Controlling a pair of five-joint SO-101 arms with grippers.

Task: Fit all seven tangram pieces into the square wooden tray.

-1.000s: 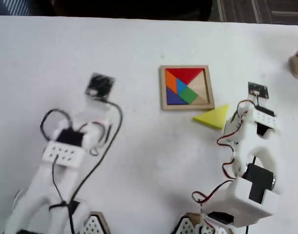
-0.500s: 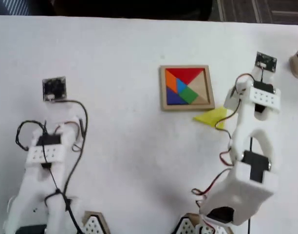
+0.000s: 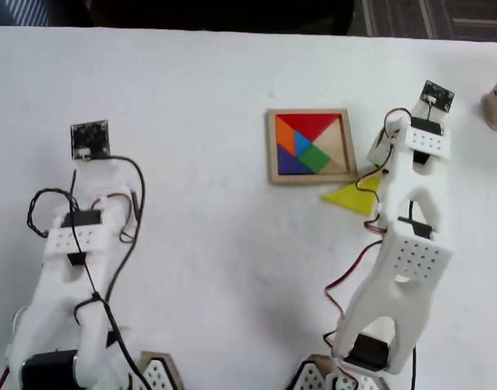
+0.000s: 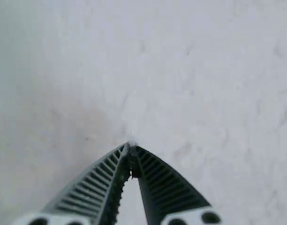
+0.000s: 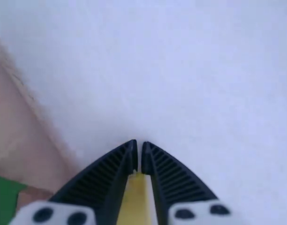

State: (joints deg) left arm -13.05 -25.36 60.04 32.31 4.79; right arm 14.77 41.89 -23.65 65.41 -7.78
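**Right gripper pinches the yellow triangle beside the tray**

The tray (image 3: pixel 271 150) lies flat on the white counter (image 3: pixel 192 81), toward the right arm's side. Five pieces sit inside it: a red triangle (image 3: pixel 310 126) along the far edge, an orange piece (image 3: pixel 285 140) against the rim on the left arm's side, a light blue piece (image 3: pixel 302 145) in the middle, a dark blue piece (image 3: pixel 290 162) in the near corner and a green piece (image 3: pixel 316 157) next to it. The part of the tray's floor toward the right arm is bare wood.

The yellow triangle (image 3: pixel 348 197) is outside the tray, just beside its near corner, and is partly covered by the right arm (image 3: pixel 403 260) that stretches over it. In the right wrist view the right gripper (image 5: pixel 139 147) is closed narrow on the yellow triangle (image 5: pixel 134 201), a strip of which shows between its fingers. The tray (image 5: pixel 12 126) and the green piece (image 5: pixel 3 199) show at the edge of that view. Whether the triangle rests on the counter or is lifted cannot be told.

The left arm (image 3: pixel 70 252) stands well apart from the tray. The left gripper (image 4: pixel 132 151) is closed tip to tip on nothing, above bare counter (image 4: pixel 181 70).
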